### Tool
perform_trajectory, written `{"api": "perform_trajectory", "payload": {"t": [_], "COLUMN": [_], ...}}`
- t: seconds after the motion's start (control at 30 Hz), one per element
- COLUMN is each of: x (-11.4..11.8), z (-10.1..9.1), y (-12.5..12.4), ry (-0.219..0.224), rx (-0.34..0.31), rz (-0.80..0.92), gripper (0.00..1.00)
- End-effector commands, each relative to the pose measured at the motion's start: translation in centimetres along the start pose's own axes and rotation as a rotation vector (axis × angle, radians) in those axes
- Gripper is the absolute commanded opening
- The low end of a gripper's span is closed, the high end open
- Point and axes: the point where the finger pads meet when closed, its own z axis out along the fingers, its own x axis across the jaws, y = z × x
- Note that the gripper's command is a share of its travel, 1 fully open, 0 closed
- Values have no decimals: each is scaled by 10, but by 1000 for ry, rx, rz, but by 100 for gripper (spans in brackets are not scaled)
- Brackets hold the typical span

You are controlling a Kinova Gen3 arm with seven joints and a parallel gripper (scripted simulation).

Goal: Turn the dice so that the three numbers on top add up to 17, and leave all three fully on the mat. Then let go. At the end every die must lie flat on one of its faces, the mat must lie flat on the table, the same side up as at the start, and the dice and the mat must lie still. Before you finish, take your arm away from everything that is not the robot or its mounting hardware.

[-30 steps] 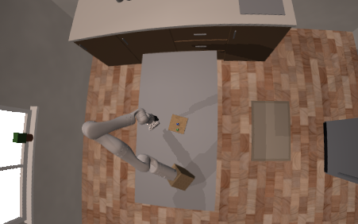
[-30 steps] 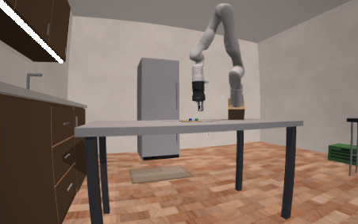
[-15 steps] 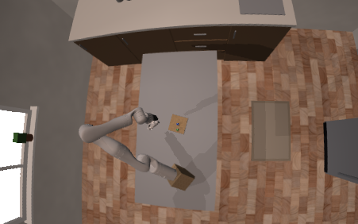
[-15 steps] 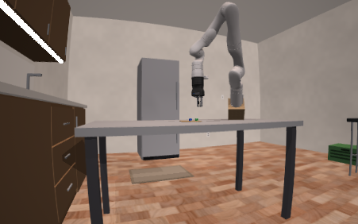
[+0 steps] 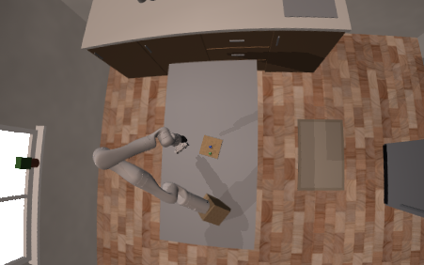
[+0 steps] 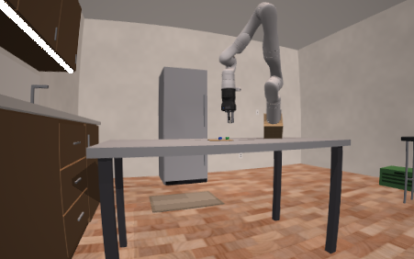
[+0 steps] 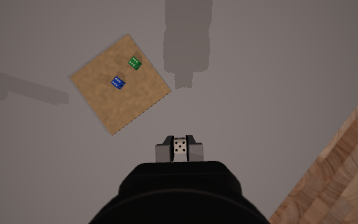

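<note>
End effector (image 7: 179, 146) high over the counter (image 5: 212, 94), pinching the white die (image 7: 180, 145) between its fingers, five pips facing the wrist camera. Held up there for a reason, most likely: clear air to turn the cube without scraping anything below. Off to one side of the mat (image 7: 131, 107) too, not above it, so a carry across comes before any set-down.

On the mat, blue die (image 7: 117, 82) and green die (image 7: 134, 63), close together but apart, both flat, both well inside the edges. Top faces look like sixes from the wrist view, though too small to swear to. If so, twelve already up, and five wanted from the white one.

Which face ends up on top depends on how the cube goes down; the pips facing the camera need not be the ones that land upward.

From the side view, arm (image 6: 271, 55) folded tall, wrist pointing straight down, shadow falling beside the mat. Plenty of bare mat for a landing spot away from the other two.

Risk worth watching: a drop from height, a tumble, a wrong number or a roll off the edge.
</note>
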Motion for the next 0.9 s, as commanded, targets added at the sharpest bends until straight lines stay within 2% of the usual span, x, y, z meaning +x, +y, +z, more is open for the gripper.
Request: {"api": "perform_trajectory", "payload": {"t": [0.0,0.27,0.47,0.7,0.87], "x": [-1,-18,-60,-115,-131], "z": [0,-4,-10,-9,-7], "y": [0,-1,-11,-41,-53], "ry": [-1,0,3,3,2], "rx": [-1,-12,-26,-18,-10], "rz": [4,90,296,574,659], "gripper": [34,34,34,34,34]}}
